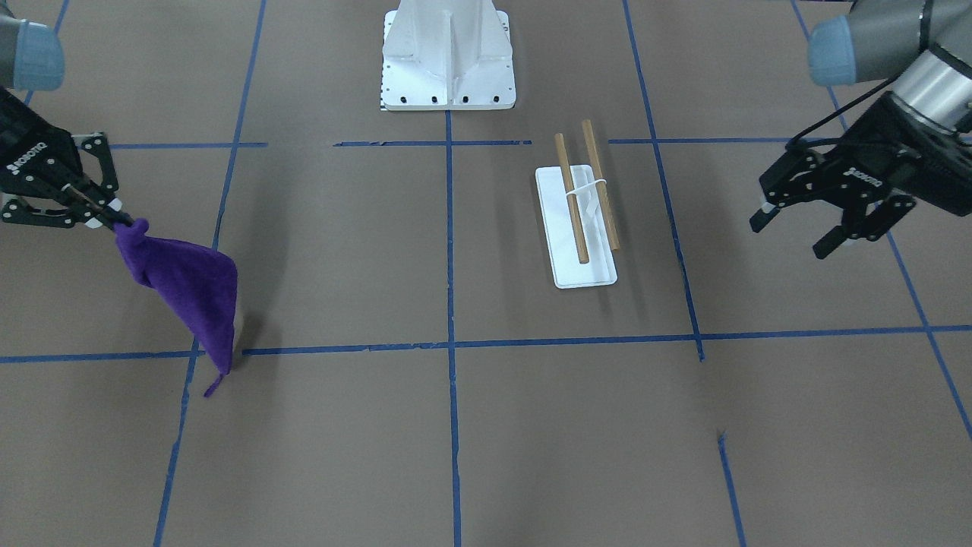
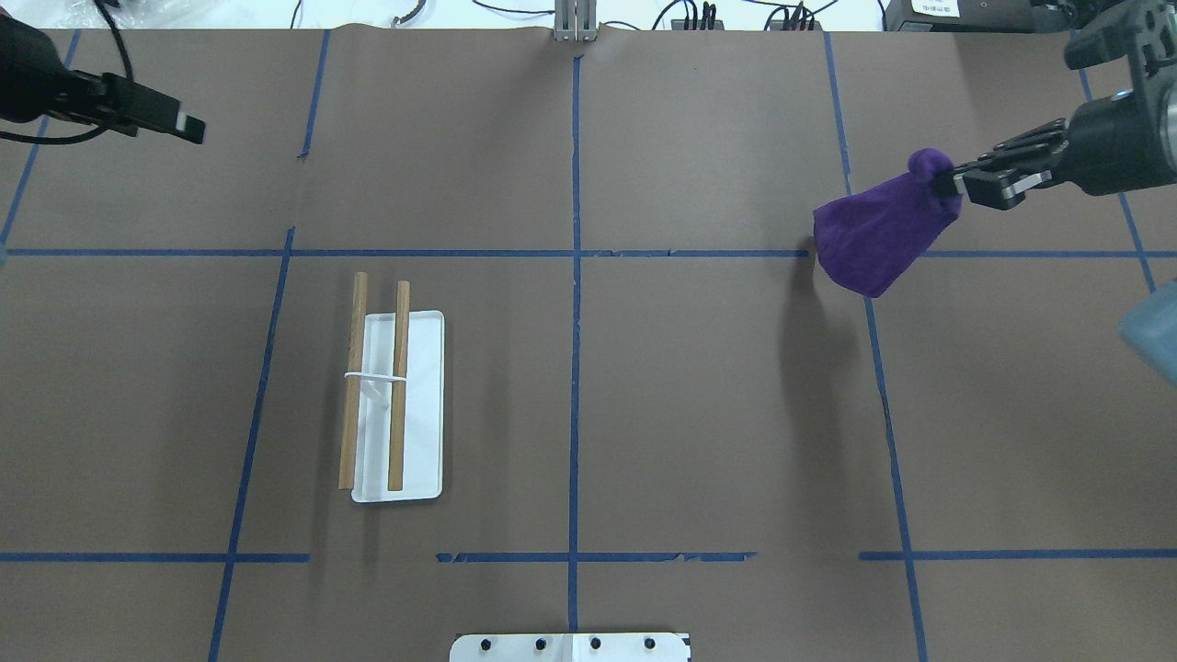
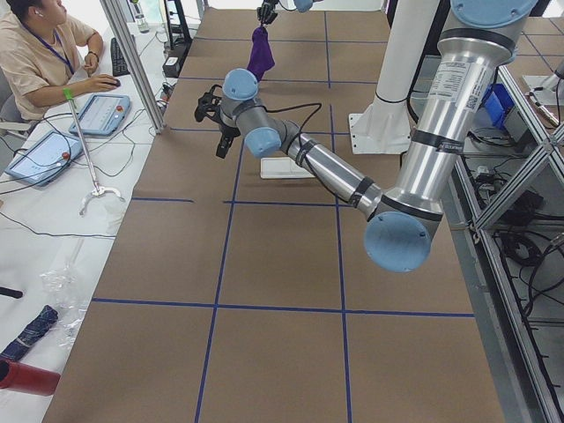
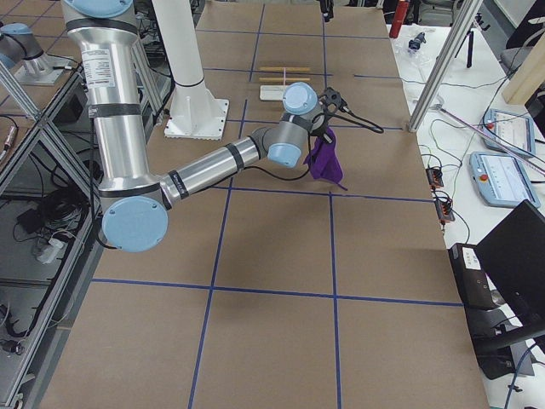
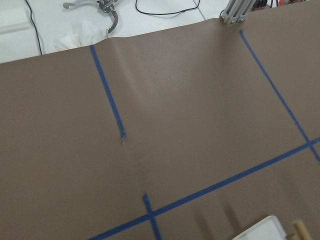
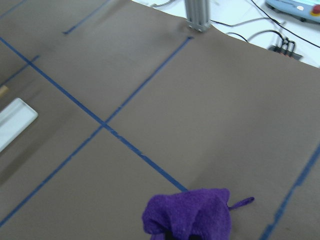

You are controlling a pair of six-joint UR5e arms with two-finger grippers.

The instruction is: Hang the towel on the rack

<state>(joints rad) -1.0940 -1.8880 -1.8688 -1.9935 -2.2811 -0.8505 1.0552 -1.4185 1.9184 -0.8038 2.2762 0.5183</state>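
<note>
A purple towel [image 1: 190,292] hangs from my right gripper [image 1: 115,218], which is shut on its bunched top corner, off to the robot's right side of the table. It also shows in the overhead view [image 2: 883,230] and the right wrist view [image 6: 187,217]. Its lower tip is close to the table; I cannot tell if it touches. The rack [image 1: 581,220] is a white base with two wooden rods and stands on the robot's left half [image 2: 395,405]. My left gripper [image 1: 793,237] is open and empty, raised beyond the rack, away from the towel.
The robot's white base plate [image 1: 448,61] stands at the table's middle edge. Blue tape lines [image 2: 575,253] cross the brown table. An operator [image 3: 40,53] sits at a side desk with tablets. A corner of the rack's base [image 5: 265,230] shows in the left wrist view.
</note>
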